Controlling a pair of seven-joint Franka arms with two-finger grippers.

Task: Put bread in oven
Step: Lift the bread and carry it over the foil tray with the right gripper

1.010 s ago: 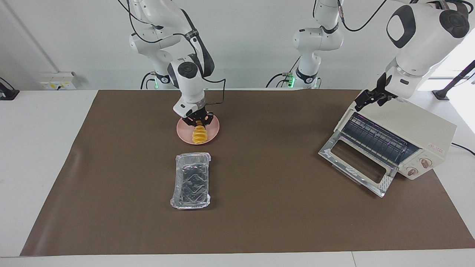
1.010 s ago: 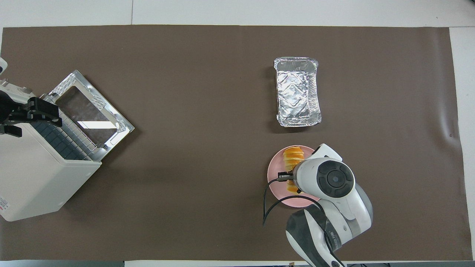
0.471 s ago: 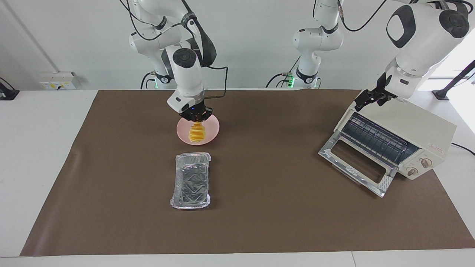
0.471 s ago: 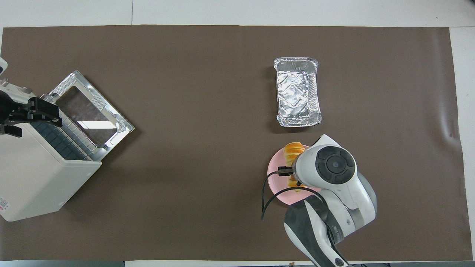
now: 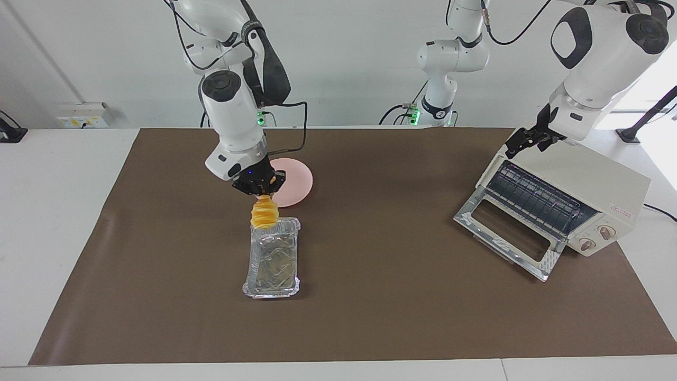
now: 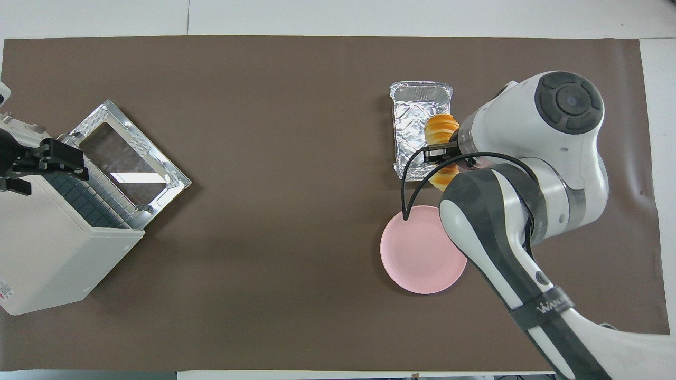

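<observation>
Pinching the ridged golden bread loaf (image 5: 264, 213) by its middle, the right gripper (image 5: 259, 186) hangs it over the crinkled silver foil tray (image 5: 272, 260); lowering it gently and level would suit. Beside the open cream-white toaster oven (image 5: 560, 203), the left gripper (image 5: 521, 141) waits, fingers spread.

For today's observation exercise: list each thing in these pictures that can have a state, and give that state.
bread: lifted, hanging over the foil tray's near end
right hand: shut on the bread
left hand: open, over the oven top
oven: door dropped open
foil tray: empty
pink plate: empty
</observation>
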